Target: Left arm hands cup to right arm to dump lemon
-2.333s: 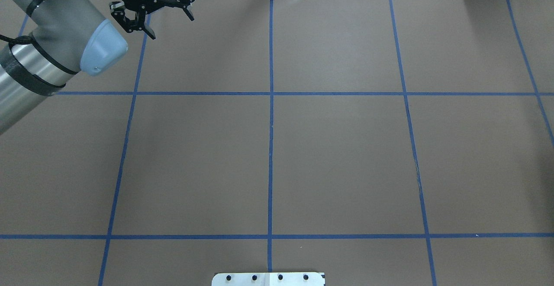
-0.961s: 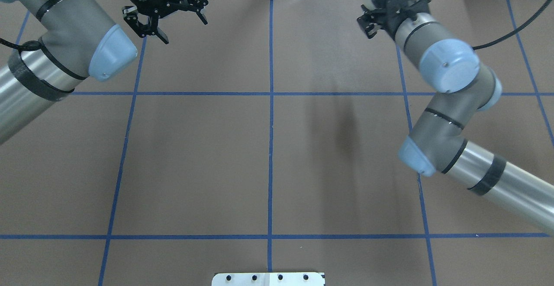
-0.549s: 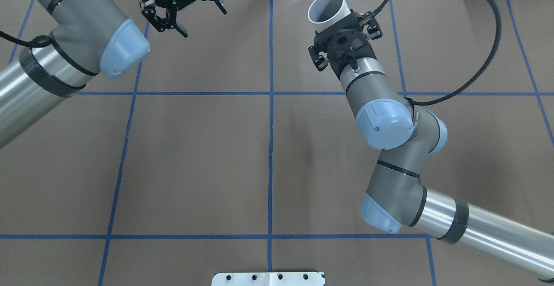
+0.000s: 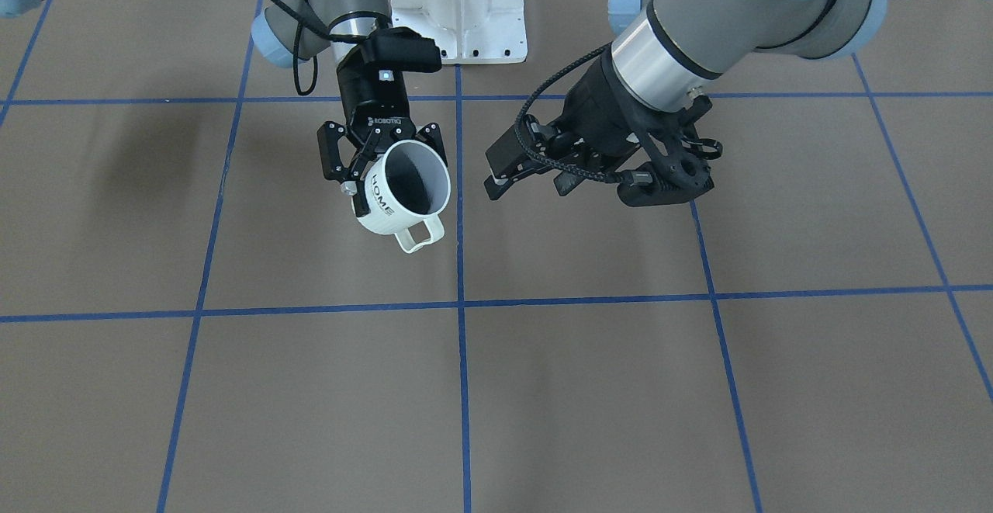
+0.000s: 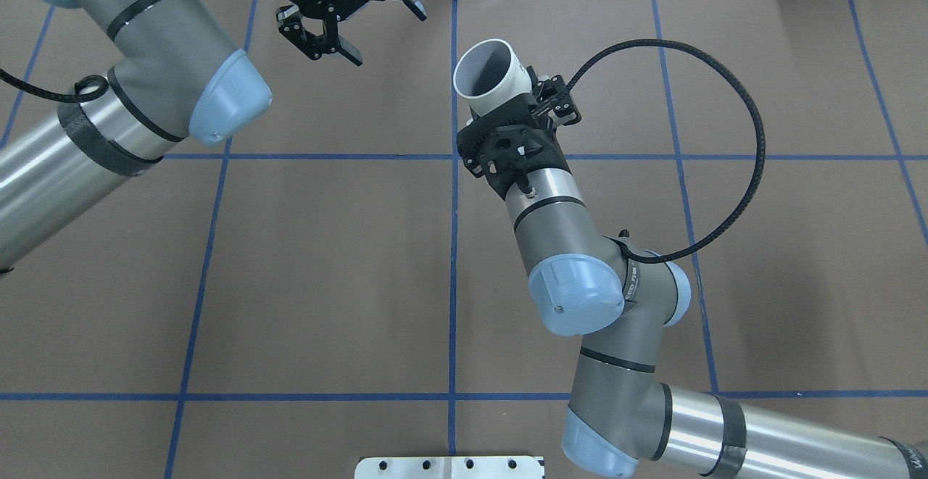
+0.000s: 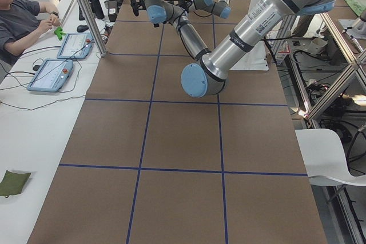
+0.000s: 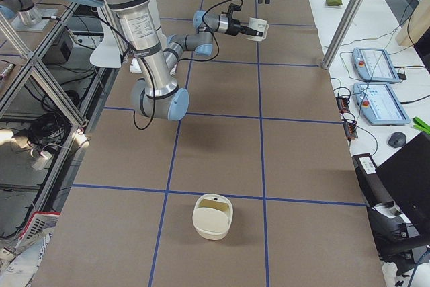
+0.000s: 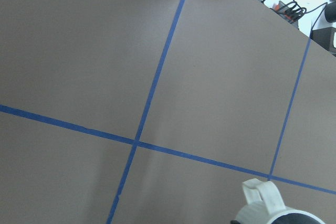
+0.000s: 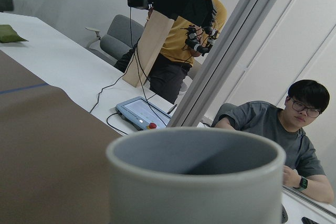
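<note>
R gripper (image 4: 392, 168) w/ cup (image 4: 385, 214) swung nearer L gripper (image 5: 388, 37)

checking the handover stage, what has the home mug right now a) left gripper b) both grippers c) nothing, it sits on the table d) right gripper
d: the right gripper is shut on the cup, holding it tilted above the table, while the left gripper is open and empty beside it.
</note>
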Action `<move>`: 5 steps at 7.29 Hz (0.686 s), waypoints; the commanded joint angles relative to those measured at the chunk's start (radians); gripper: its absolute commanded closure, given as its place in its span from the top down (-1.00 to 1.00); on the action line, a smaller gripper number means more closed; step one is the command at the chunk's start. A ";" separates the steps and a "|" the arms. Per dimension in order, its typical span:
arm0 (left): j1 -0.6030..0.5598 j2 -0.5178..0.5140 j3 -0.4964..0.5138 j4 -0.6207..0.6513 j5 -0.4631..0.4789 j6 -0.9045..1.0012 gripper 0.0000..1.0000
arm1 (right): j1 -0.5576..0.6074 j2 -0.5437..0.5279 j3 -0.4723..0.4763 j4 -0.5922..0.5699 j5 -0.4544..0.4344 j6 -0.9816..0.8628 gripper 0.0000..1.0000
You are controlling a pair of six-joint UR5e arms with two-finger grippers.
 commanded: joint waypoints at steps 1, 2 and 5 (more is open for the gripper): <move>0.030 0.000 0.000 -0.016 -0.016 -0.001 0.99 | -0.024 0.015 -0.001 -0.018 -0.037 0.000 -0.61; 0.032 -0.003 0.000 -0.016 -0.016 -0.002 0.96 | -0.024 0.015 -0.001 -0.018 -0.040 0.000 -0.61; 0.072 -0.005 0.001 -0.016 -0.016 -0.002 0.79 | -0.024 0.015 -0.002 -0.018 -0.040 0.000 -0.61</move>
